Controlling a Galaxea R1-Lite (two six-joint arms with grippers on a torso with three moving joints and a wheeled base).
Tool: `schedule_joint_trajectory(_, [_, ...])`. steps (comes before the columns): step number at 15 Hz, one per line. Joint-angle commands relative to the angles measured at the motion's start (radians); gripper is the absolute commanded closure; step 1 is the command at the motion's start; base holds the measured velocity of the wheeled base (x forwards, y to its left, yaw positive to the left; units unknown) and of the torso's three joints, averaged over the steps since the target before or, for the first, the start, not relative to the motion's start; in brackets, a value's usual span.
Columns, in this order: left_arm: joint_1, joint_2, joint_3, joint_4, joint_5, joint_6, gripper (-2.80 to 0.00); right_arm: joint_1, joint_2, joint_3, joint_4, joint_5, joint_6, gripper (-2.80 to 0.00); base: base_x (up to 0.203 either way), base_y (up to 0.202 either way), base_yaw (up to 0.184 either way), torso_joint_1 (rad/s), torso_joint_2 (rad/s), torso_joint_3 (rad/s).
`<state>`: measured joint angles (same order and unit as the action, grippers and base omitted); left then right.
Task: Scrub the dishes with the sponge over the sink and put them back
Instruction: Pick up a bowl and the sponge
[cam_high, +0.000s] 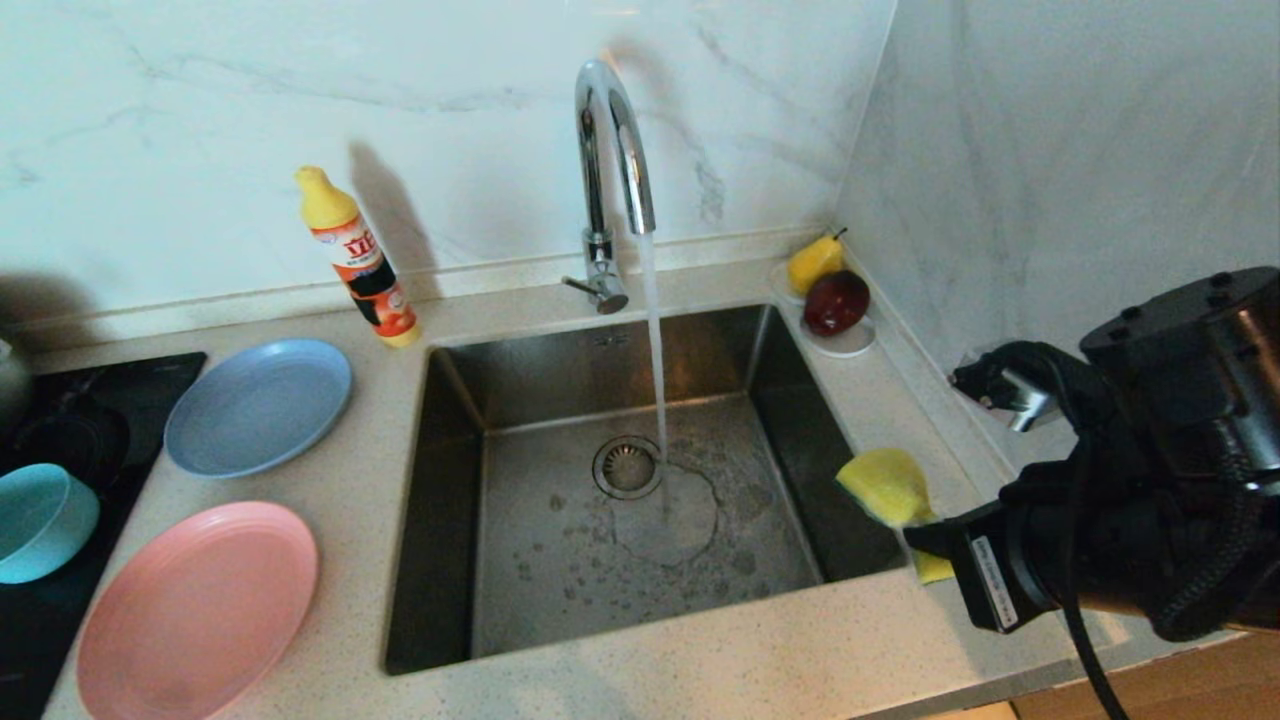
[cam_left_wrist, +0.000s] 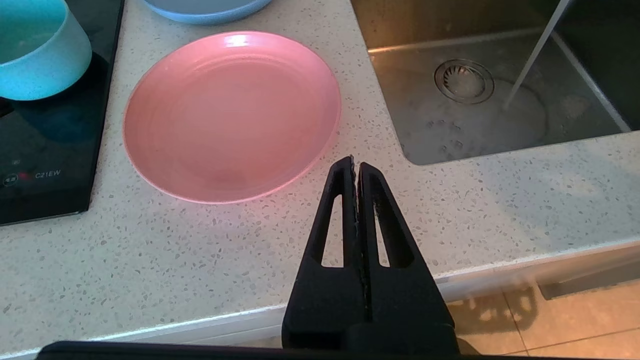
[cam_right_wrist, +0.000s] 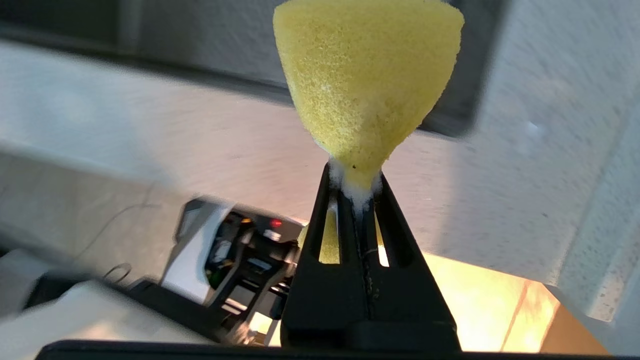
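My right tool (cam_right_wrist: 356, 192) is clenched on the sponge (cam_right_wrist: 367, 80), a soft yellow block pinched into a fan, held at the sink's (cam_high: 610, 510) right rim above the table (cam_high: 700, 670). Its green layer is hidden. My left tool (cam_left_wrist: 356, 167), clenched empty, hangs near the pink plate (cam_left_wrist: 232, 115).

Sponge (cam_high: 886, 484): yellow, pinched into a fan, raised at the sink's (cam_high: 560, 640) right rim. Sink: steel basin, round drain central, tap running, wet floor. Blue plate (cam_high: 258, 405) and pink plate (cam_high: 198, 610) flat on table, left of sink, apart. Teal bowl (cam_high: 40, 520) upright, farther left.
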<state>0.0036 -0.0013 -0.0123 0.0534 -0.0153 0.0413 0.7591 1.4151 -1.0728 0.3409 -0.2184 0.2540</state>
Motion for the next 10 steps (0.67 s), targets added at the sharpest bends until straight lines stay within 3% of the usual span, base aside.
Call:
schedule_joint_trajectory(1, [0.000, 0.001, 0.000, 0.000, 0.000, 0.000, 0.00, 0.068, -0.039, -0.056, 0.027, -0.002, -0.001, 0.00, 0.000, 0.000, 0.000, 0.000, 0.00, 0.000])
schedule_joint_trajectory(10, [0.001, 0.001, 0.000, 0.000, 0.000, 0.000, 0.00, 0.161, 0.067, -0.232, 0.021, 0.000, 0.040, 0.00, 0.000, 0.000, 0.000, 0.000, 0.00, 0.000])
